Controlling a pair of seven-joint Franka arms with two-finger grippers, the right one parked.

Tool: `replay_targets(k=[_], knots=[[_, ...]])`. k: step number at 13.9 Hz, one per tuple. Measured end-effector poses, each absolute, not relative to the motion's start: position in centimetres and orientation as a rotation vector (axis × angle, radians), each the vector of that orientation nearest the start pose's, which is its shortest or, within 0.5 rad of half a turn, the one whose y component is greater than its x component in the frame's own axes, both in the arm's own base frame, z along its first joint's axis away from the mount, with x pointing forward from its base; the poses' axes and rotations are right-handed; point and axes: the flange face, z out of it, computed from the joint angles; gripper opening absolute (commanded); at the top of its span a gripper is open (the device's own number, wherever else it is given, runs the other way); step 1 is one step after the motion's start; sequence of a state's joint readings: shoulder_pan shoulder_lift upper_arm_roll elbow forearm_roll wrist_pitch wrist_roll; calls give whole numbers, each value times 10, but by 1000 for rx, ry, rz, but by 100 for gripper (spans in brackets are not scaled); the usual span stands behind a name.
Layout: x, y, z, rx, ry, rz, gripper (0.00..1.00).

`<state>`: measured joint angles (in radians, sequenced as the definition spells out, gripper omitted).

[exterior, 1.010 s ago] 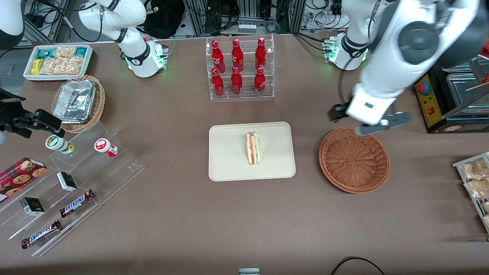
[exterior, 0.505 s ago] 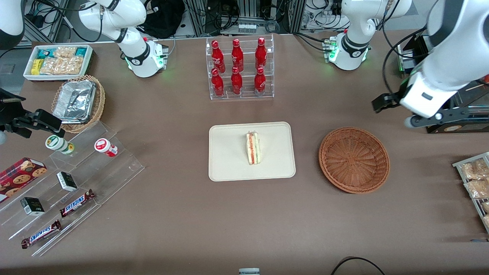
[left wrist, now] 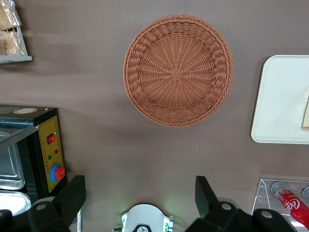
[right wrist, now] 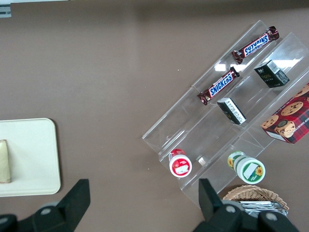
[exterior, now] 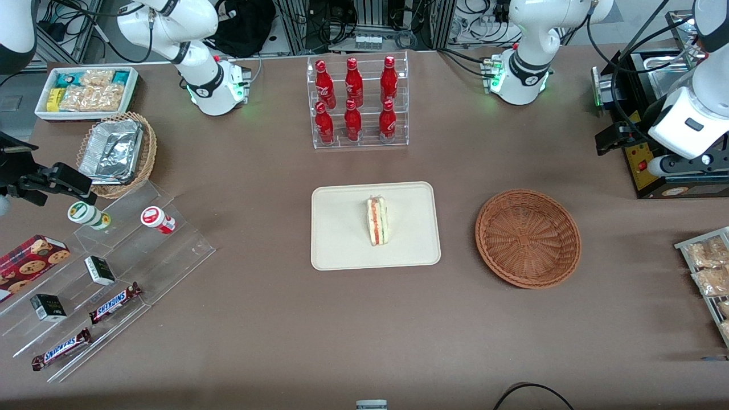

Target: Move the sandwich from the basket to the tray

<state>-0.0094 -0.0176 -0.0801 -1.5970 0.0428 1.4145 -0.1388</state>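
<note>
**Arm withdrawn; sandwich on tray**

Since a second ago, the pincer (left wrist: pixel 140 203) has swung from above the basket rim out toward the working arm's end of the table, over the black toaster oven (exterior: pixel 646 165). Its fingers (left wrist: pixel 72 195) stand wide apart, holding nothing. The sandwich (exterior: pixel 376 221) lies on the tray (exterior: pixel 336 250), well apart from the pincer; the basket (exterior: pixel 528 238) lies between them, holding nothing. Task judged complete.

Risk: the pincer hangs close above the oven and its cables; a low or sideways move could snag them. Open tabletop lies between pincer and basket; the snack rack (exterior: pixel 706 267) at the table edge narrows room nearer the front camera.
</note>
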Motion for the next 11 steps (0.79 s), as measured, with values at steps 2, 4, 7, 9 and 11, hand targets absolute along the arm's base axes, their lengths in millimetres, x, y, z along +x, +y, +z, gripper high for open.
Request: replay_targets(k=[2, 4, 7, 9, 11], knots=[[530, -40, 615, -3074, -49, 227, 100], [531, -33, 618, -3080, 28, 224, 100], [531, -29, 617, -3081, 7, 224, 100], [532, -29, 616, -3082, -16, 225, 100], [536, -30, 612, -3091, -16, 229, 100]])
